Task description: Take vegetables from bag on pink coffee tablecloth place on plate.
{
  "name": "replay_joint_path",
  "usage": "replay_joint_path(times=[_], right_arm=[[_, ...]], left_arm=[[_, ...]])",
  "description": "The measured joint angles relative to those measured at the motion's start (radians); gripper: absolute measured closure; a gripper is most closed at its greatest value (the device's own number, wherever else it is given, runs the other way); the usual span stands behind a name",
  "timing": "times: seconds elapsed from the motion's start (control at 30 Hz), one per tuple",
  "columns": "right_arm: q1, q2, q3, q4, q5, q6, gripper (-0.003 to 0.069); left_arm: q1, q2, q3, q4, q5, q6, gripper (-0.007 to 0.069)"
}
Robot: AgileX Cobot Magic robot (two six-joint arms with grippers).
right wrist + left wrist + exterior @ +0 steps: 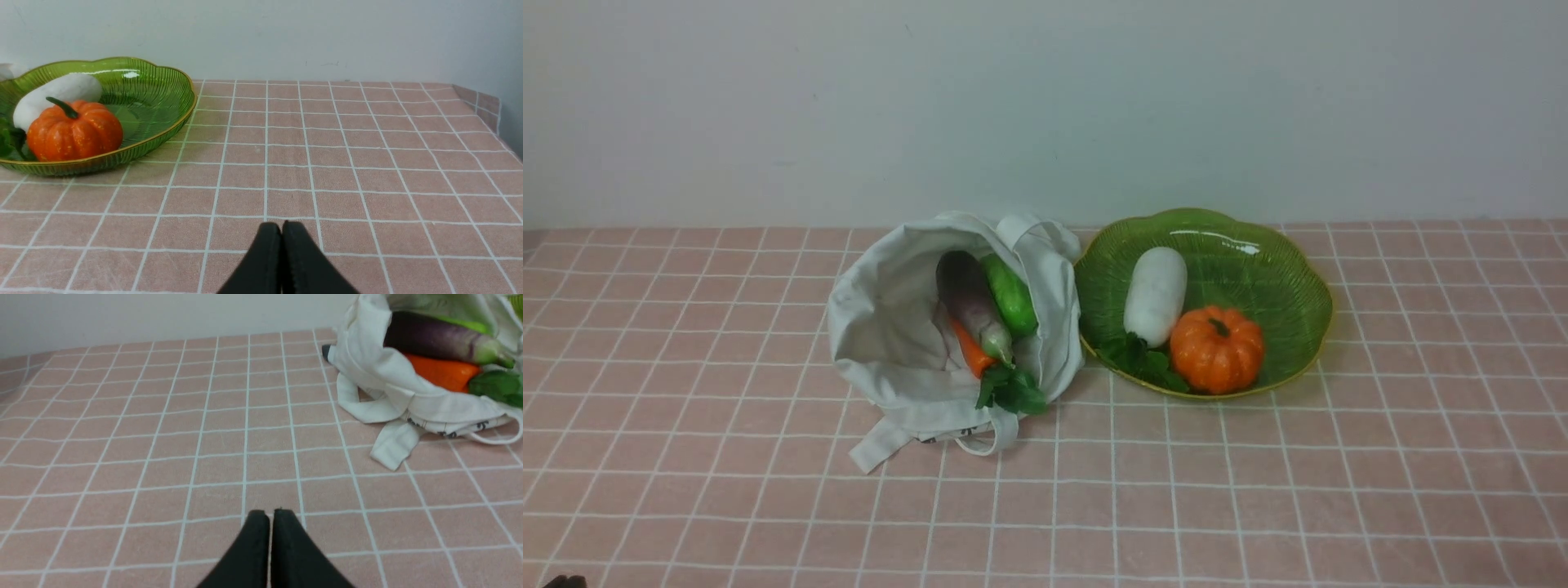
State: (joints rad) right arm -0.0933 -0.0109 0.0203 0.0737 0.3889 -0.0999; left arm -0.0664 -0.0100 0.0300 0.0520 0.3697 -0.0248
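The off-white bag (890,343) lies open on the pink tablecloth (1258,490). In it are a purple eggplant (968,302), a green cucumber (1010,296) and an orange carrot (970,349) with green leaves (1013,390). The green plate (1274,269) to its right holds a white radish (1156,294) and an orange pumpkin (1217,349). My left gripper (269,514) is shut and empty, low over the cloth, well short of the bag (367,359). My right gripper (281,225) is shut and empty, short of the plate (163,102). Neither gripper shows in the front view.
A pale wall stands behind the table. The bag's strap handles (882,445) trail toward me on the cloth. The table's right edge (490,110) shows in the right wrist view.
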Motion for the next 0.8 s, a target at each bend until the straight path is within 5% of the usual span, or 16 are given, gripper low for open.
replay_joint_path(times=[0.8], right_arm=[[0.0, 0.0, 0.0, 0.001, 0.0, 0.0, 0.0673]], left_arm=[[0.0, 0.0, 0.0, 0.001, 0.002, -0.009, 0.0629]])
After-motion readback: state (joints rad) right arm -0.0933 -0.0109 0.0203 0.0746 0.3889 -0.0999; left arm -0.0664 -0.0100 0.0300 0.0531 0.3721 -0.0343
